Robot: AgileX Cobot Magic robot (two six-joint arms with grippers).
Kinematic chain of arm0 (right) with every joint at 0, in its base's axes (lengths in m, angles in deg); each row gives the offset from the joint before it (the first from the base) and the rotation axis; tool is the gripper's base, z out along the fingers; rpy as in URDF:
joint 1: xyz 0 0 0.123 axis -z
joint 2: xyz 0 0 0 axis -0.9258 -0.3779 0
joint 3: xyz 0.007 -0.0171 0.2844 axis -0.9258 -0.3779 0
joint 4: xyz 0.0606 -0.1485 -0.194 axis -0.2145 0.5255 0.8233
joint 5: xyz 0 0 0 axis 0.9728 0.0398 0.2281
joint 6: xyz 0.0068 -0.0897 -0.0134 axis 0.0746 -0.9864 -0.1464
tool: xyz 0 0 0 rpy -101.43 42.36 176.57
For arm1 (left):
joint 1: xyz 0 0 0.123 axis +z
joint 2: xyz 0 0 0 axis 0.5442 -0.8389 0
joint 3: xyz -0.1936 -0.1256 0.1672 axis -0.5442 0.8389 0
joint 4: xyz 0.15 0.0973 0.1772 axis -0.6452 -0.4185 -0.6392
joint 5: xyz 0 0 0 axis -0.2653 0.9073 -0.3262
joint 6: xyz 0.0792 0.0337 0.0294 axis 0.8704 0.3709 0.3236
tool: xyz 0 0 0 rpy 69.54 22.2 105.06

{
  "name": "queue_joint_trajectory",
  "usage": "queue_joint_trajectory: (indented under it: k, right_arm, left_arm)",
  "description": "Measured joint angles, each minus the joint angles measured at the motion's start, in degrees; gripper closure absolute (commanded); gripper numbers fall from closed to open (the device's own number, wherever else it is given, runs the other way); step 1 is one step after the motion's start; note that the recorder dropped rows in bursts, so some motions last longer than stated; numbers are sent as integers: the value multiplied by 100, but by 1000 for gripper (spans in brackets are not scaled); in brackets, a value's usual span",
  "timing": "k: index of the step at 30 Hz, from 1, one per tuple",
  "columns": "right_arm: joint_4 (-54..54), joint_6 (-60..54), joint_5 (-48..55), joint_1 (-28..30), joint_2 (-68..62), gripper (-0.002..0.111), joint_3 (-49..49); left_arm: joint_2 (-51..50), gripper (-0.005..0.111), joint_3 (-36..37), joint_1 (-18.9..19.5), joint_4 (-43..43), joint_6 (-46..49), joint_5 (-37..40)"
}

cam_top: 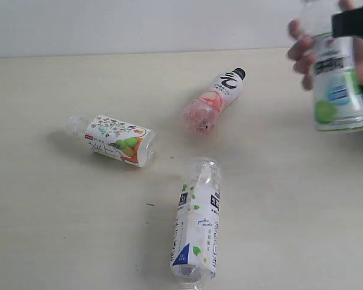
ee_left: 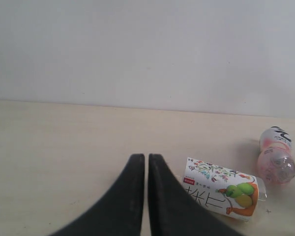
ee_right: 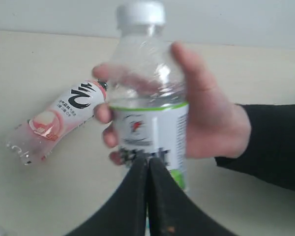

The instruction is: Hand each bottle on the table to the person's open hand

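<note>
At the upper right of the exterior view the person's hand (cam_top: 299,53) gripped the upright lime-green bottle (cam_top: 339,90). The right gripper (ee_right: 147,169) showed its jaws pressed together just in front of that bottle's label, clamping nothing. The left gripper (ee_left: 146,169) was likewise closed and empty above the table (cam_top: 60,229). Three more lay on their sides: the pink-peach bottle (cam_top: 215,99) upper centre, the fruit-and-flower bottle (cam_top: 118,140) at left, the leafy bottle (cam_top: 198,226) bottom centre
</note>
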Motion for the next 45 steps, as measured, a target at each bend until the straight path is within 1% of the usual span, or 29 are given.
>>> queue_joint_trajectory:
  k: [4,10,17,23,45]
  right_arm:
    - [38,-190,-85,0,1366,108,-853]
    - [184,-228,-447,0,2998,108,-1692]
    - [190,-228,-574,0,4017,108,-2178]
    - [190,-232,-583,0,4295,108,-2286]
    - [11,-247,-686,0,4295,108,-2286]
  left_arm:
    - [0,101,0,0,0,0,0]
    - [0,101,0,0,0,0,0]
    - [0,101,0,0,0,0,0]
    - [0,101,0,0,0,0,0]
    - [0,101,0,0,0,0,0]
